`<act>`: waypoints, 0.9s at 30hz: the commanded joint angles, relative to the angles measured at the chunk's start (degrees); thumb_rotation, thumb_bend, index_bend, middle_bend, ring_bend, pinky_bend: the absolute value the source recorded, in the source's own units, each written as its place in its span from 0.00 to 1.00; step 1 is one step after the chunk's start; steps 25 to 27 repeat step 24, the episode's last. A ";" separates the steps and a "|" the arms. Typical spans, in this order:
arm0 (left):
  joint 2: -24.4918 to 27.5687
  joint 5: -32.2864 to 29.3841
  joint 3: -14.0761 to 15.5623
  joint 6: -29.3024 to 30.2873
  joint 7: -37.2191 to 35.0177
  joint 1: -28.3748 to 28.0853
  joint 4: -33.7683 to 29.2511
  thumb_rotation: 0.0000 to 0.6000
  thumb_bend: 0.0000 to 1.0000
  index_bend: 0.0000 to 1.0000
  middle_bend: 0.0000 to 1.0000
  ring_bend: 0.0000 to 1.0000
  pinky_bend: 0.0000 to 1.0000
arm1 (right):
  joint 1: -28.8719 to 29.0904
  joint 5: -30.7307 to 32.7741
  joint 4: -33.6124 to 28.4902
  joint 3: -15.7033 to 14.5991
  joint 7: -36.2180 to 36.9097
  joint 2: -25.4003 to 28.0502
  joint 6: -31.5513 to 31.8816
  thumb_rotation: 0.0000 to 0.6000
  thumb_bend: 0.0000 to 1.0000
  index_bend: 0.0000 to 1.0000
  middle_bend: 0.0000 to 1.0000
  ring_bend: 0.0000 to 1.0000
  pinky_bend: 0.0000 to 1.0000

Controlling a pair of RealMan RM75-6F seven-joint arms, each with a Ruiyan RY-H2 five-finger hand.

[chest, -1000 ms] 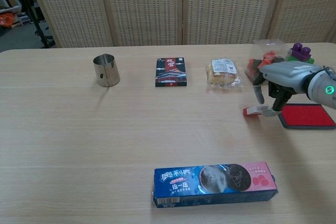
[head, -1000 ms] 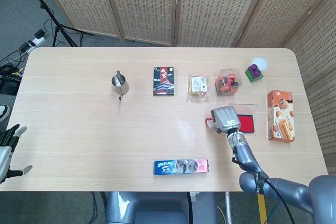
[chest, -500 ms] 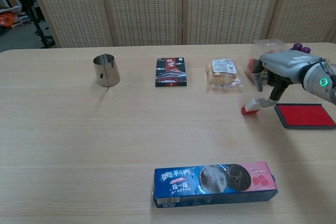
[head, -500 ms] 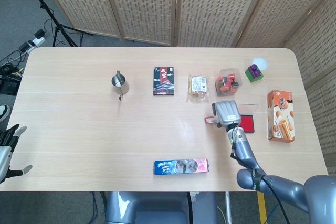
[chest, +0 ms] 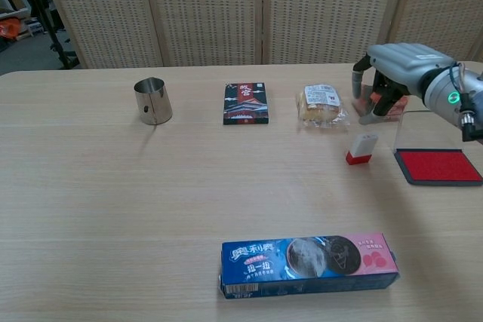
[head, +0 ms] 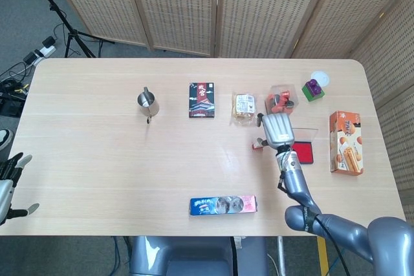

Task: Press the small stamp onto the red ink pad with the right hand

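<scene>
The small stamp (chest: 361,148), white with a red base, stands upright on the table just left of the red ink pad (chest: 438,166). It is free of any hand. In the head view the stamp (head: 259,145) shows at the left edge of my right hand (head: 278,130), with the ink pad (head: 303,152) to its right. My right hand (chest: 392,73) hovers above and behind the stamp, palm down, fingers hanging apart and holding nothing. My left hand (head: 10,185) hangs open above the table's near left edge.
Along the back stand a steel cup (chest: 152,100), a black box (chest: 245,103), a wrapped snack (chest: 321,105) and a clear container (head: 283,99). A purple and green toy (head: 313,89) and an orange box (head: 345,142) are on the right. A cookie pack (chest: 309,264) lies near the front.
My right hand has let go of the stamp and risen up and back from it. The stamp, tilted before, now stands upright on the table left of the pad.
</scene>
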 commanded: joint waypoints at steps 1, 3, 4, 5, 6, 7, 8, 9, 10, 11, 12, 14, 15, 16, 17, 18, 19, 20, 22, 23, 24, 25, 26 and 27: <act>0.05 0.13 0.04 -0.01 -0.12 -0.01 -0.04 1.00 0.14 0.00 0.00 0.00 0.00 | -0.39 -1.05 -2.45 0.24 -0.35 1.57 1.12 1.00 0.05 0.49 0.98 1.00 1.00; 0.12 0.36 0.10 0.08 -0.23 0.03 -0.08 1.00 0.14 0.00 0.00 0.00 0.00 | -0.80 -2.15 -4.99 0.34 -0.24 3.08 2.24 1.00 0.05 0.48 0.94 1.00 1.00; 0.15 0.45 0.12 0.15 -0.29 0.06 -0.11 1.00 0.14 0.00 0.00 0.00 0.00 | -1.01 -2.62 -6.06 0.36 -0.14 3.72 2.71 1.00 0.05 0.48 0.91 0.98 1.00; 0.28 0.71 0.17 0.38 -0.50 0.16 -0.20 1.00 0.14 0.00 0.00 0.00 0.00 | -1.75 -4.15 -9.38 0.29 0.20 5.74 4.19 1.00 0.05 0.45 0.84 0.94 1.00; 0.39 0.99 0.23 0.59 -0.73 0.26 -0.24 1.00 0.14 0.00 0.00 0.00 0.00 | -2.54 -5.63 -12.40 0.10 0.59 7.64 5.53 1.00 0.03 0.40 0.74 0.86 0.99; 0.48 1.25 0.29 0.78 -0.96 0.35 -0.26 1.00 0.14 0.00 0.00 0.00 0.00 | -3.30 -6.98 -14.95 -0.17 1.01 9.33 6.61 1.00 0.02 0.37 0.67 0.78 0.96; 0.58 1.52 0.35 0.93 -1.19 0.42 -0.27 1.00 0.14 0.00 0.00 0.00 0.00 | -4.08 -8.29 -17.22 -0.42 1.51 10.83 7.75 1.00 0.01 0.30 0.54 0.63 0.88; 0.70 1.87 0.43 1.16 -1.46 0.52 -0.29 1.00 0.14 0.00 0.00 0.00 0.00 | -5.11 -9.71 -19.65 -0.70 2.18 12.39 9.30 1.00 0.00 0.25 0.40 0.46 0.75; 0.77 2.09 0.49 1.29 -1.63 0.58 -0.29 1.00 0.13 0.00 0.00 0.00 0.00 | -5.79 -10.43 -21.16 -0.99 2.53 13.40 10.02 1.00 0.00 0.21 0.31 0.35 0.66; 0.89 2.47 0.57 1.56 -1.92 0.70 -0.30 1.00 0.13 0.00 0.00 0.00 0.00 | -6.94 -11.53 -23.61 -1.53 2.92 15.11 11.21 1.00 0.00 0.17 0.18 0.20 0.52; 0.97 2.70 0.61 1.75 -2.11 0.78 -0.29 1.00 0.13 0.00 0.00 0.00 0.00 | -7.79 -12.26 -25.33 -2.05 3.08 16.40 11.96 1.00 0.00 0.13 0.08 0.09 0.40; 1.13 3.22 0.71 2.26 -2.70 1.03 -0.20 1.00 0.14 0.00 0.00 0.00 0.00 | -10.20 -14.38 -29.84 -3.89 3.70 20.02 13.66 1.00 0.00 0.07 0.00 0.00 0.25; 1.20 3.38 0.73 2.48 -2.91 1.14 -0.17 1.00 0.14 0.00 0.00 0.00 0.00 | -11.45 -15.44 -31.75 -4.97 4.03 21.77 14.47 1.00 0.00 0.04 0.00 0.00 0.20; 1.29 3.61 0.75 2.81 -3.22 1.29 -0.12 1.00 0.13 0.00 0.00 0.00 0.00 | -13.32 -16.96 -34.21 -6.43 4.69 24.09 15.92 1.00 0.00 0.02 0.00 0.00 0.16; 1.35 3.89 0.80 3.16 -3.61 1.47 -0.06 1.00 0.13 0.00 0.00 0.00 0.00 | -15.27 -18.99 -36.37 -8.06 5.96 26.40 17.37 1.00 0.00 0.00 0.00 0.00 0.13; 1.40 4.13 0.84 3.46 -3.88 1.61 -0.01 1.00 0.13 0.00 0.00 0.00 0.00 | -16.68 -20.63 -37.25 -9.17 7.08 27.77 18.60 1.00 0.00 0.00 0.00 0.00 0.11; 1.47 4.37 0.87 3.85 -4.07 1.79 -0.03 1.00 0.13 0.00 0.00 0.00 0.00 | -18.25 -22.04 -37.52 -10.11 8.02 28.61 20.48 1.00 0.00 0.00 0.00 0.00 0.09; 1.51 4.59 0.92 4.13 -4.22 1.93 -0.04 1.00 0.13 0.00 0.00 0.00 0.00 | -19.43 -23.55 -37.46 -10.91 8.90 29.12 21.98 1.00 0.00 0.00 0.00 0.00 0.08; 1.63 5.48 1.05 5.18 -4.96 2.39 -0.03 1.00 0.13 0.00 0.00 0.00 0.00 | -23.61 -27.94 -35.37 -13.28 11.64 29.74 27.51 1.00 0.00 0.00 0.00 0.00 0.05; 1.67 5.86 1.09 5.54 -5.29 2.53 0.08 1.00 0.13 0.00 0.00 0.00 0.00 | -25.13 -29.32 -34.14 -14.00 12.61 29.58 29.51 1.00 0.00 0.00 0.00 0.00 0.04; 1.70 6.18 1.11 5.81 -5.61 2.61 0.26 1.00 0.13 0.00 0.00 0.00 0.00 | -26.47 -30.27 -32.86 -14.49 13.41 29.29 31.24 1.00 0.00 0.00 0.00 0.00 0.03; 1.70 6.18 1.11 5.81 -5.61 2.61 0.26 1.00 0.13 0.00 0.00 0.00 0.00 | -26.47 -30.27 -32.86 -14.49 13.41 29.29 31.24 1.00 0.00 0.00 0.00 0.00 0.03; 1.70 6.18 1.11 5.81 -5.61 2.61 0.26 1.00 0.13 0.00 0.00 0.00 0.00 | -26.47 -30.27 -32.86 -14.49 13.41 29.29 31.24 1.00 0.00 0.00 0.00 0.00 0.03; 1.70 6.18 1.11 5.81 -5.61 2.61 0.26 1.00 0.13 0.00 0.00 0.00 0.00 | -26.47 -30.27 -32.86 -14.49 13.41 29.29 31.24 1.00 0.00 0.00 0.00 0.00 0.03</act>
